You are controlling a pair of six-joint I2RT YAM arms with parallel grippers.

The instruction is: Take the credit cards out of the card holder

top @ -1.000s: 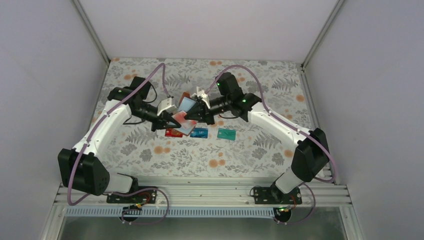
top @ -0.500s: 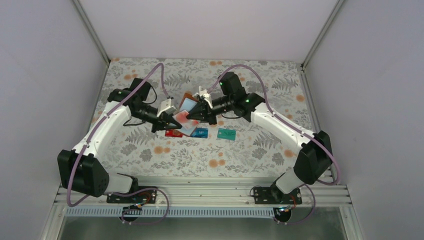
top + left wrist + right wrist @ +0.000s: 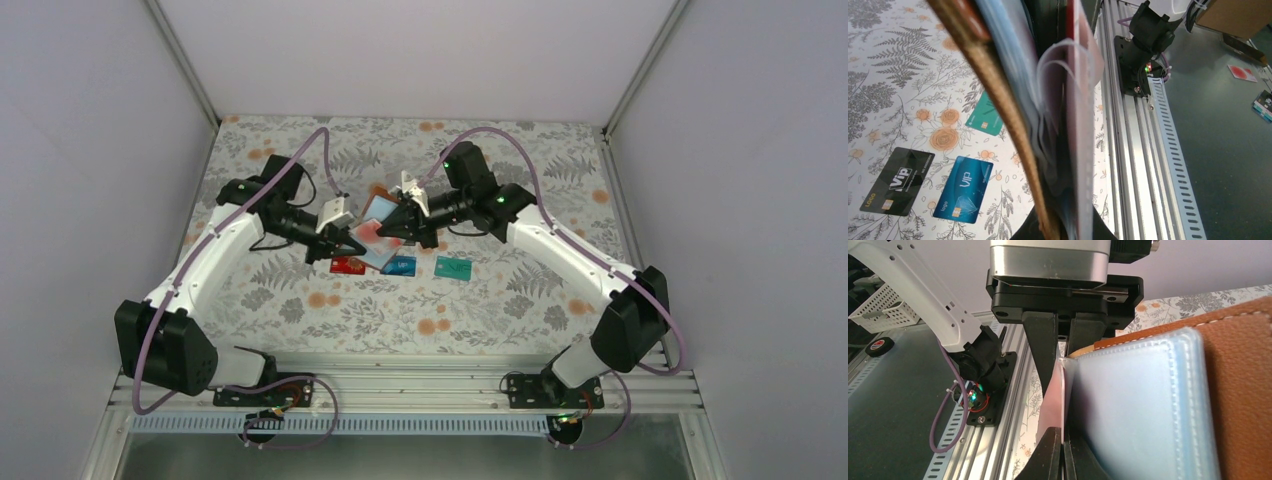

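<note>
Above the middle of the bench (image 3: 300, 300) the card holder (image 3: 376, 208) hangs open. My left hand (image 3: 352, 243) clamps it; my right hand (image 3: 1063, 437) pinches a pale red card (image 3: 1050, 400) at its sleeve. A red card (image 3: 898, 181), blue card (image 3: 963, 188) and teal card (image 3: 985, 120) lie toward six o'clock.

My floral table (image 3: 300, 300) carries three cards lying flat in a row: the blue card (image 3: 963, 189) in the middle, the teal card (image 3: 985, 120) at its three o'clock, the red card (image 3: 898, 181) at its nine o'clock

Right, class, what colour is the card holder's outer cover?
Brown, with pale stitching along the edge; the card holder shows best in the right wrist view.
</note>
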